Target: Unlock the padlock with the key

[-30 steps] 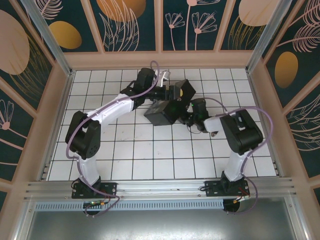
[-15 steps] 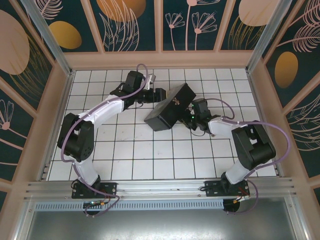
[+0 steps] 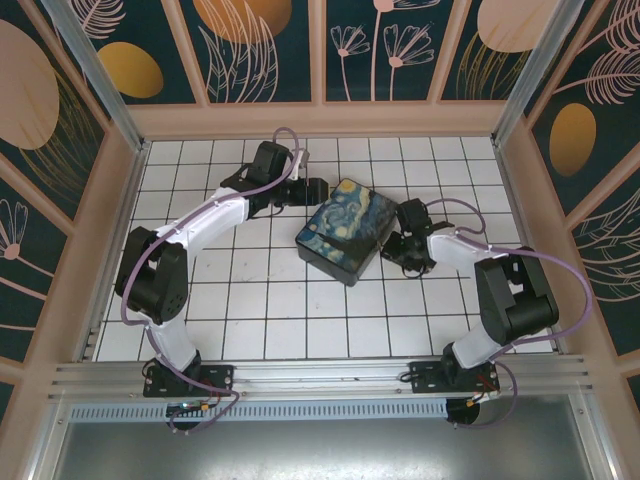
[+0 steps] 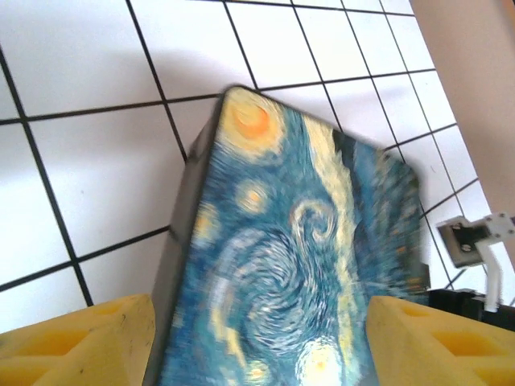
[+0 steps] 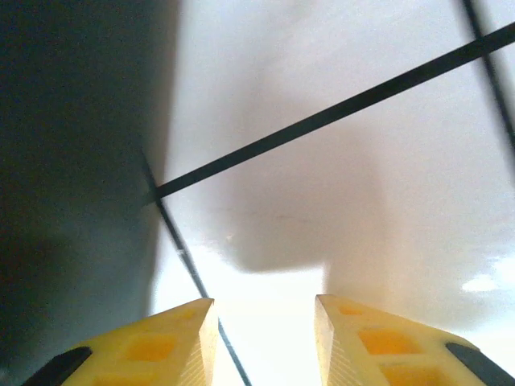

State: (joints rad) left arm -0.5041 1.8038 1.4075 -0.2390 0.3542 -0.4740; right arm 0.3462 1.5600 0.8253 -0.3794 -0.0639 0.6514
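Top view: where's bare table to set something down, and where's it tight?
Free: the wide near strip of table between the box and the front rail; also the far right corner tiles. Tight: around the box, with the left gripper at its far left corner and the right gripper close by its right side.

A lab test cell: a white gridded counter [image 3: 250,300] walled by floral panels [image 3: 260,45], aluminium framing [image 3: 310,375] along the near edge.

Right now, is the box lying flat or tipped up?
Flat: the box rests on the tiled table, painted swirl face up, dark sides below.
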